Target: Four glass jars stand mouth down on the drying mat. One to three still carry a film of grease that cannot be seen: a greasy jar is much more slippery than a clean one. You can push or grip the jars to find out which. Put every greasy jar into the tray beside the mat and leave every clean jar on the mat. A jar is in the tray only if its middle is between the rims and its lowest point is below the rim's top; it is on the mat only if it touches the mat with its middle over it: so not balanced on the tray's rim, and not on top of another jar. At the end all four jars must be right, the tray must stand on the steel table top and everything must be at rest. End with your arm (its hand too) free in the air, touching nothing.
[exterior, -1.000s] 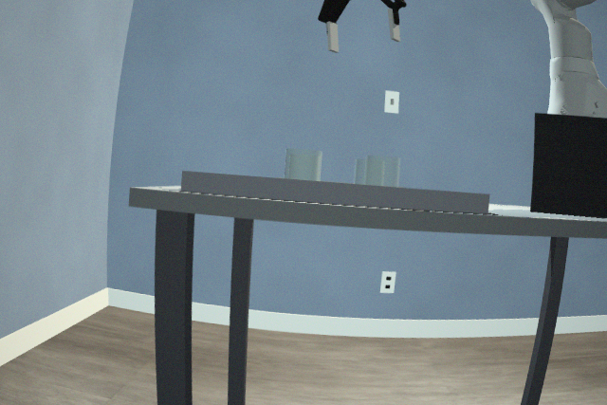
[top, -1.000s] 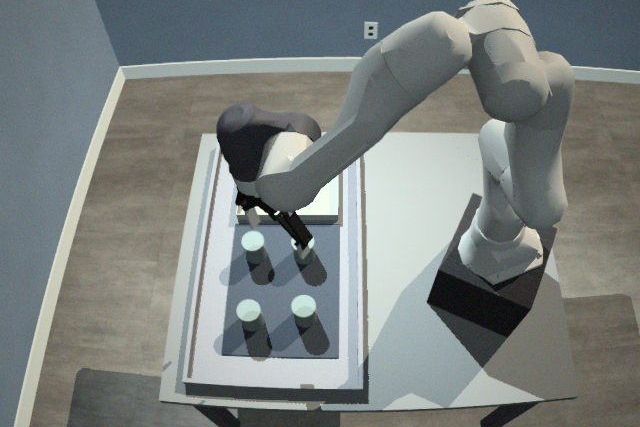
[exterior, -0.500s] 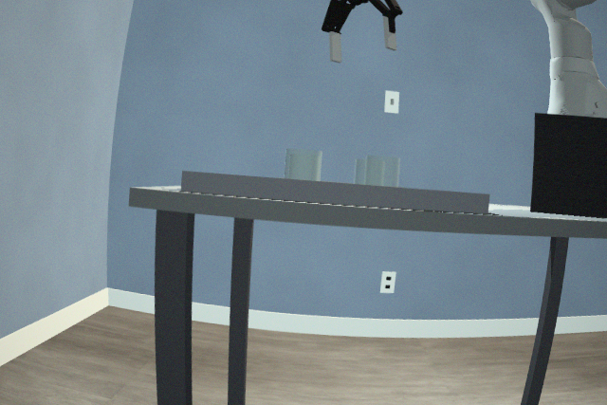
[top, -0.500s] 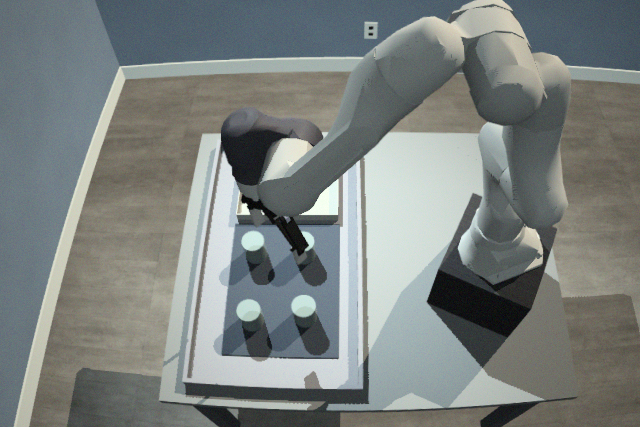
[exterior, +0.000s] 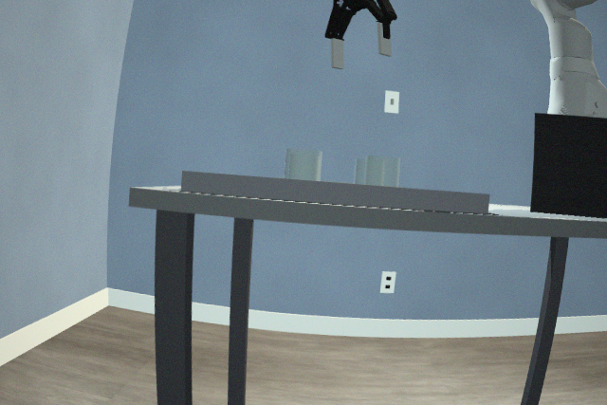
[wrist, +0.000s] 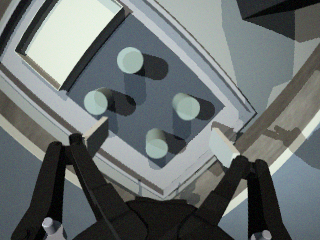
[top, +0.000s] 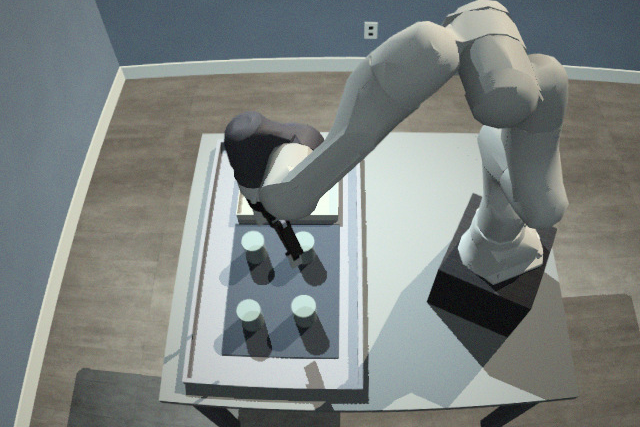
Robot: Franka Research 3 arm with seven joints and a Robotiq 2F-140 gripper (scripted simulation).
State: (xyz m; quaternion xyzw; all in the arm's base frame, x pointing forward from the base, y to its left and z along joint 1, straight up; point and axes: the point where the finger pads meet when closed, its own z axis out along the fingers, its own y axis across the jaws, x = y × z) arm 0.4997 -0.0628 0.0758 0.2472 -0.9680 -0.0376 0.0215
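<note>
4 jars, pale green, cylindrical, frosted-looking — all upright on the drying mat [top: 281, 285] [wrist: 160, 95], 2 rows of 2: near-tray pair [top: 252, 241] [wrist: 130, 60], far pair [top: 303, 307] [wrist: 156, 145]. Mat dark blue-gray, flat, rectangular. Adjoining mat: cream tray [wrist: 62, 88], low straight walls. Around mat: pale raised border [top: 273, 373] [exterior: 333, 193]. Gripper [top: 276, 236] [exterior: 361, 53] [wrist: 160, 131] above mat, black linkages w/ flat light pads — wide open, nothing held. No legible brands/labels.

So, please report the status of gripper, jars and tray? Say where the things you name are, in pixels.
Gripper [exterior: 361, 53] [wrist: 160, 131] open, above table. Four glass jars standing on drying mat [top: 281, 290] [wrist: 155, 95]. Nothing visible between fingers and jars.
</note>
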